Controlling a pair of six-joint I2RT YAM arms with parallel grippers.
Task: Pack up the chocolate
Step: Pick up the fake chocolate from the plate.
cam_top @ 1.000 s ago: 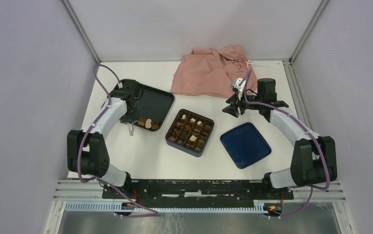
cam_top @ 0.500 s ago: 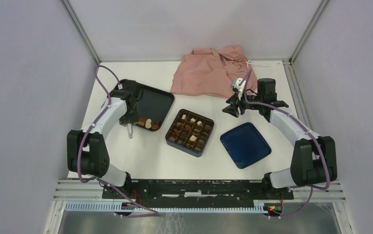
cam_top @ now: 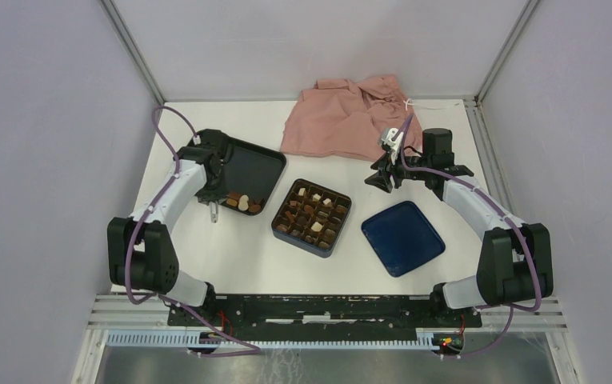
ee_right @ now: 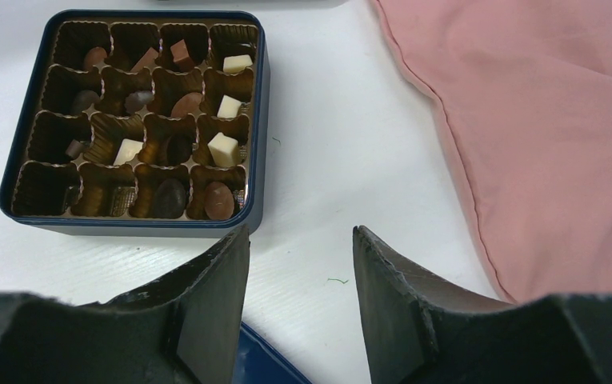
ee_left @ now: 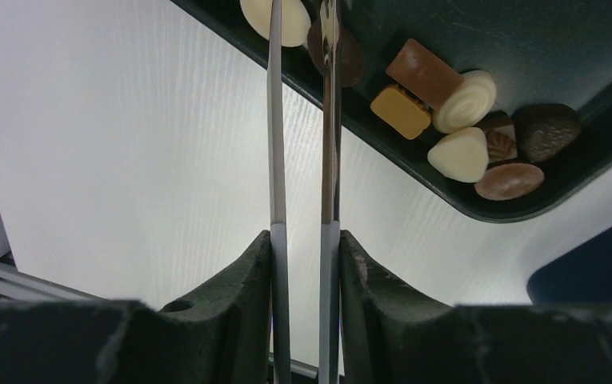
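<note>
Several loose chocolates (cam_top: 242,202), dark, tan and cream-white, lie in the near corner of the black tray (cam_top: 256,164); the left wrist view shows them (ee_left: 462,120) in the tray (ee_left: 526,40). More chocolates (ee_right: 224,149) sit in cells of the dark blue gridded box (cam_top: 298,242). My left gripper (cam_top: 210,190) is shut on metal tweezers (ee_left: 275,120), whose blades reach to the tray's near edge beside a white and a dark piece; their tips are out of view. My right gripper (ee_right: 301,240) is open and empty, behind and to the right of the box (ee_right: 258,120).
A pink cloth (cam_top: 350,116) lies at the back, right of my right gripper (cam_top: 384,180) in the wrist view (ee_right: 542,120). The dark blue lid (cam_top: 402,238) lies flat to the right of the box, its edge under my right fingers (ee_right: 262,360).
The left gripper and tweezers shifted slightly toward the near side and back by the tray's near corner. The right arm has not moved.
</note>
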